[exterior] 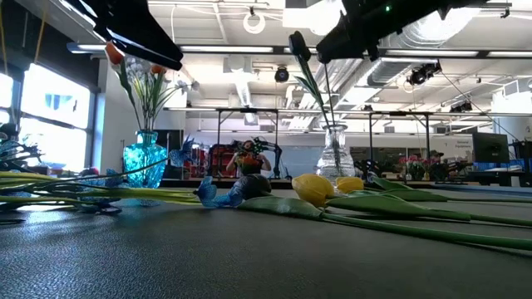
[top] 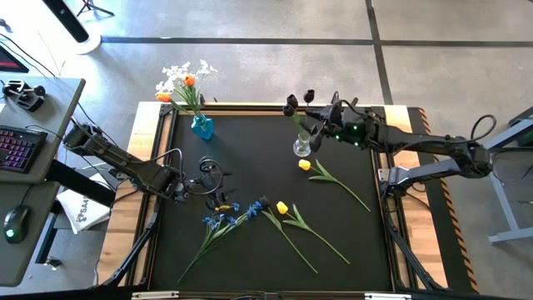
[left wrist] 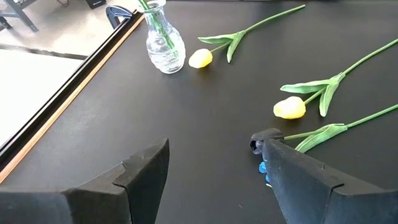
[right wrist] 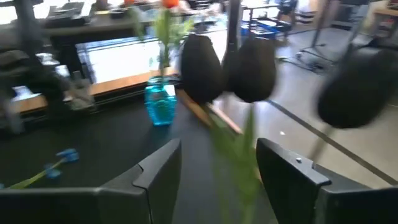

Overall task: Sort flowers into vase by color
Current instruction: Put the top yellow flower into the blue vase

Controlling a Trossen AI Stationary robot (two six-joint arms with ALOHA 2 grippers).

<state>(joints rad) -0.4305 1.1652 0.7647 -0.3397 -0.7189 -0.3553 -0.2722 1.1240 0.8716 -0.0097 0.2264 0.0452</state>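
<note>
My right gripper (right wrist: 214, 171) open, dark tulips (right wrist: 227, 68) just beyond fingertips, stems in clear vase (top: 301, 147), colour grouped | left gripper (left wrist: 214, 177) open, empty, yellow tulips (left wrist: 289, 108) ahead, unsorted

In the right wrist view we see the dark tulips (right wrist: 227, 65) up close and blurry, one cut off at the right edge. In the low view the clear vase (exterior: 334, 154) is partly hidden behind yellow tulips (exterior: 314, 188).
</note>
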